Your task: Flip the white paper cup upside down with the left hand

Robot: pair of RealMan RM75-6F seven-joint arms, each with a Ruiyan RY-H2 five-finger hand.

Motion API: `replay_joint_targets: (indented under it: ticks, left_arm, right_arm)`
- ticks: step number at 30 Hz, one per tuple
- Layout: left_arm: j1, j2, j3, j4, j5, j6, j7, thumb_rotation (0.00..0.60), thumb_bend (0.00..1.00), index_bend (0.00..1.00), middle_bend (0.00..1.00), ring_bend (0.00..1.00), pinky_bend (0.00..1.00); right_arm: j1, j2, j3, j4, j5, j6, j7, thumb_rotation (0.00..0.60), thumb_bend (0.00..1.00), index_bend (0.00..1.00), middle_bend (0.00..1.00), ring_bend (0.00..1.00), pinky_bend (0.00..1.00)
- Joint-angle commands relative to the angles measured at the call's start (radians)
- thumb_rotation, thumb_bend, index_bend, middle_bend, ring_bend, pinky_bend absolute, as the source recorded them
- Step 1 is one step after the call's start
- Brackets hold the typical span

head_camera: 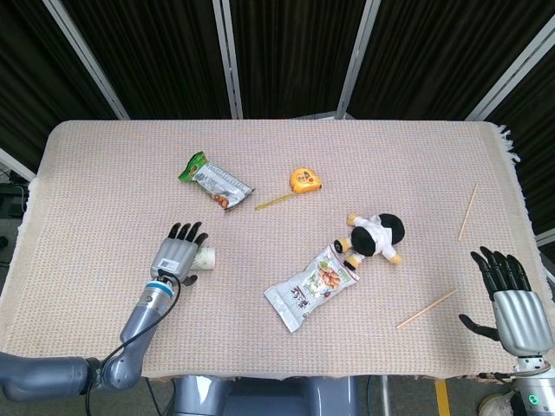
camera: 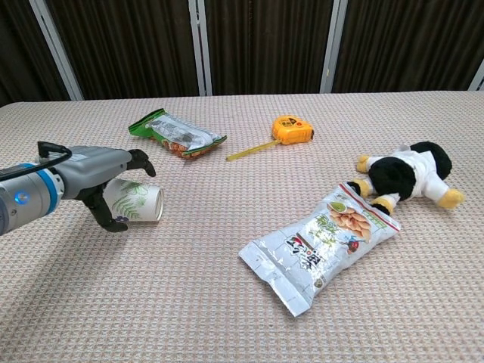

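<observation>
The white paper cup (camera: 141,200) with a green leaf print lies on its side on the woven tablecloth, its base pointing right. In the head view only the cup's (head_camera: 205,257) base end peeks out past the fingers. My left hand (camera: 102,176) reaches over the cup's mouth end, fingers stretched across its top and thumb low in front; no firm grip shows. From above, the left hand (head_camera: 178,253) has its fingers straight and spread. My right hand (head_camera: 507,295) hovers open by the table's right front corner, holding nothing.
A green snack packet (camera: 175,134) and an orange tape measure (camera: 292,128) with its tape pulled out lie behind the cup. A silver snack bag (camera: 318,242) and a black-and-white plush toy (camera: 404,174) sit to the right. Two wooden sticks (head_camera: 468,211) (head_camera: 427,308) lie near the right edge.
</observation>
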Motion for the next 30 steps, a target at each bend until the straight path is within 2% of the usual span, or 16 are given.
replay_joint_targets:
  ticks: [1,7,9,21,25,27,29,30]
  left_arm:
    - [-0.031,-0.045,-0.003,0.011,-0.036,0.034,0.059,0.6,0.17,0.21,0.0,0.0,0.0]
    - [-0.047,-0.107,-0.001,0.043,-0.051,0.063,0.094,0.6,0.17,0.44,0.0,0.0,0.0]
    - [-0.043,-0.113,0.0,0.041,-0.05,0.076,0.093,0.6,0.17,0.47,0.0,0.0,0.0]
    - [0.005,-0.042,-0.031,-0.057,0.041,0.074,-0.075,0.6,0.17,0.5,0.0,0.0,0.0]
    - [0.033,-0.033,-0.038,-0.062,0.137,0.055,-0.213,0.6,0.17,0.5,0.0,0.0,0.0]
    - [0.052,-0.034,-0.034,-0.046,0.2,0.023,-0.327,0.6,0.17,0.5,0.0,0.0,0.0]
    - [0.086,-0.037,-0.048,-0.048,0.228,-0.044,-0.525,0.6,0.17,0.5,0.0,0.0,0.0]
    - [0.116,-0.038,-0.061,-0.036,0.256,-0.107,-0.702,0.6,0.17,0.5,0.0,0.0,0.0]
  right_arm:
    - [-0.001,0.002,-0.002,-0.001,-0.002,0.0,0.002,0.6,0.01,0.0,0.0,0.0,0.0]
    - [-0.001,0.006,-0.005,-0.001,-0.011,0.003,0.009,0.6,0.01,0.0,0.0,0.0,0.0]
    - [-0.003,0.008,-0.002,0.002,-0.004,0.004,0.015,0.6,0.01,0.0,0.0,0.0,0.0]
    - [-0.003,0.007,0.0,-0.002,-0.002,0.005,0.009,0.6,0.01,0.0,0.0,0.0,0.0]
    - [-0.004,0.007,0.001,-0.003,-0.002,0.008,0.011,0.6,0.01,0.0,0.0,0.0,0.0]
    - [-0.004,0.007,0.001,-0.002,-0.003,0.01,0.013,0.6,0.01,0.0,0.0,0.0,0.0]
    - [-0.005,0.007,0.001,-0.001,-0.003,0.011,0.014,0.6,0.01,0.0,0.0,0.0,0.0]
    - [-0.004,0.006,0.001,0.0,-0.002,0.009,0.013,0.6,0.01,0.0,0.0,0.0,0.0]
